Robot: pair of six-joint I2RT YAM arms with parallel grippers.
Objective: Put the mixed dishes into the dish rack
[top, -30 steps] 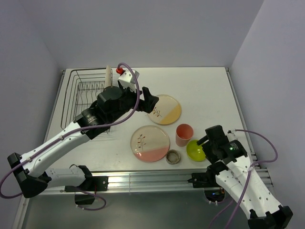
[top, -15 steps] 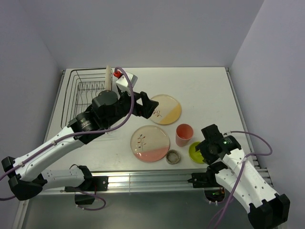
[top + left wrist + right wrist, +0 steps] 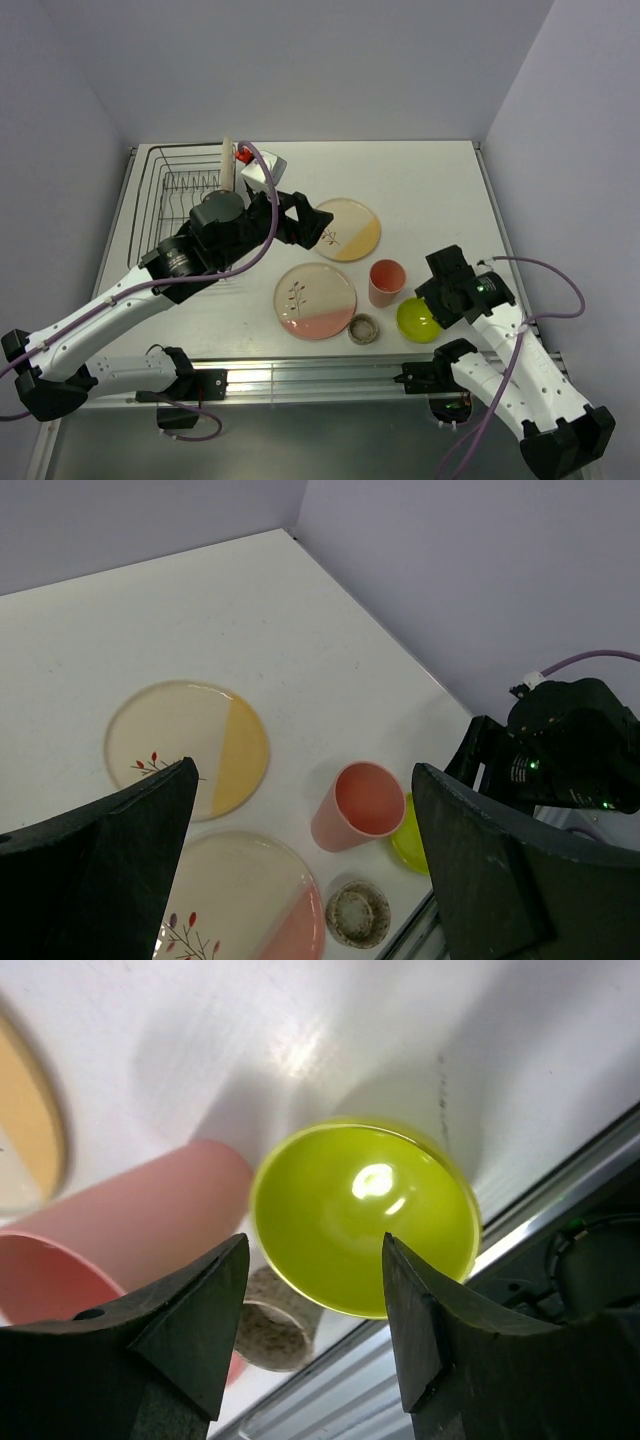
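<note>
Hovering right fingers (image 3: pixel 312 1290) spread over lime-green bowl (image 3: pixel 365 1218), left fingers (image 3: pixel 300 870) released, seemingly empty.

place: lab test cell | evidence: bare lavender walls (image 3: pixel 300 70); white table (image 3: pixel 430 190); aluminium rail (image 3: pixel 300 378)

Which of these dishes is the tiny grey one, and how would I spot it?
Start at the table's near edge and find the salmon-pink cup. The tiny grey speckled dish sits just in front of it, between the pink-edged plate and the lime-green bowl. It is the smallest and the only grey piece.
</note>
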